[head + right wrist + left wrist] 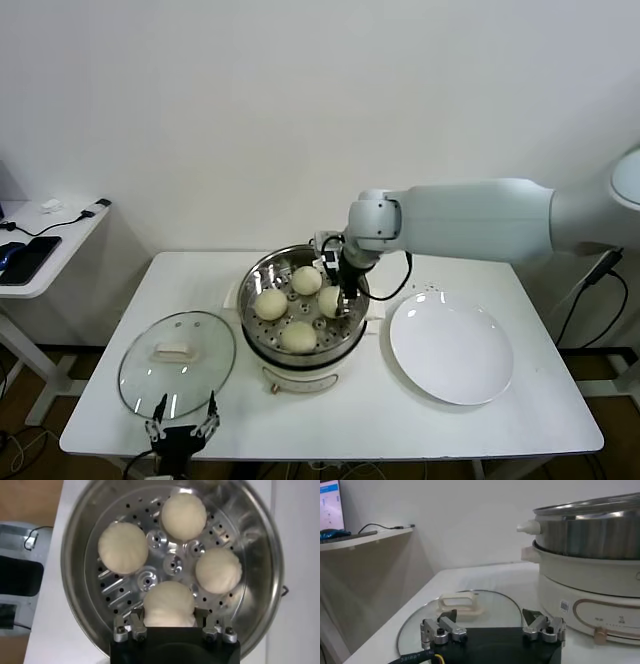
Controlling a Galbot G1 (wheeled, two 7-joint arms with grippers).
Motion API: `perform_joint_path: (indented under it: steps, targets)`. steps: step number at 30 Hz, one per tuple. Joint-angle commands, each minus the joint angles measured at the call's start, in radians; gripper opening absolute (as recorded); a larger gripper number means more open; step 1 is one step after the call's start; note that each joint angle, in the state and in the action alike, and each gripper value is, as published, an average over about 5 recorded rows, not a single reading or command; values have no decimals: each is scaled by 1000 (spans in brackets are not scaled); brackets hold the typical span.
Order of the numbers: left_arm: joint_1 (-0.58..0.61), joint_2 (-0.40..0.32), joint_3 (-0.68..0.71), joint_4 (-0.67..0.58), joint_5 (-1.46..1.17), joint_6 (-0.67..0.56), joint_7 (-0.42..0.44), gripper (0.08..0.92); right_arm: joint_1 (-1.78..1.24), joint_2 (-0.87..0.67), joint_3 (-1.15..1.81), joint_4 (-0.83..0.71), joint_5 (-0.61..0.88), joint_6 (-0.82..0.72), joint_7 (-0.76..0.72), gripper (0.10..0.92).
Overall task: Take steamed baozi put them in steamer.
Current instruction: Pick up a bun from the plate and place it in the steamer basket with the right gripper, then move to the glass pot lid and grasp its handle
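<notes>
The steel steamer [252,282] stands at the table's middle on its cream-white base. Four cream-white baozi lie on its perforated tray [172,564]: one at the back [306,280], one at the left [270,304], one at the front [298,337] and one at the right [328,301]. My right gripper [343,297] reaches down into the pot. In the right wrist view its fingers [136,622] press both sides of the right baozi [169,602], which sits low at the tray. My left gripper [182,425] is open and empty at the table's front edge, near the glass lid.
A round glass lid with a white handle [177,362] lies left of the steamer; it also shows in the left wrist view [420,625], with the steamer's side [590,530] beyond. A flat white plate [450,348] lies to the right. A side table [45,240] stands far left.
</notes>
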Motion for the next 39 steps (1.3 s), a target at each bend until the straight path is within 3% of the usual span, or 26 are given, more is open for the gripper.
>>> perform_joint_path:
  steps: [1, 8, 14, 19, 24, 30, 39]
  targets:
    - [3, -3, 2, -2, 0, -2, -1, 823, -63, 6, 9, -14, -27, -19, 46, 662]
    - [9, -8, 5, -2, 2, -5, -4, 823, -57, 0, 31, -13, -9, 6, 26, 678]
    - [14, -9, 1, -9, 4, -3, -2, 823, 8, -27, 22, -12, 0, 51, -53, 803]
    - [16, -7, -6, -23, -1, 4, 1, 823, 42, -116, 120, -6, 43, 71, -60, 822]
    - [9, 0, -13, -36, -33, -3, 17, 823, -30, -250, 325, -2, 80, 116, 99, 823]
    - [-5, 11, -15, -59, -48, 2, 48, 823, -198, -415, 566, 43, -47, 212, 347, 823]
    - [-46, 37, -23, -55, -112, -23, 116, 823, -700, -641, 1096, 126, -124, 259, 631, 823]
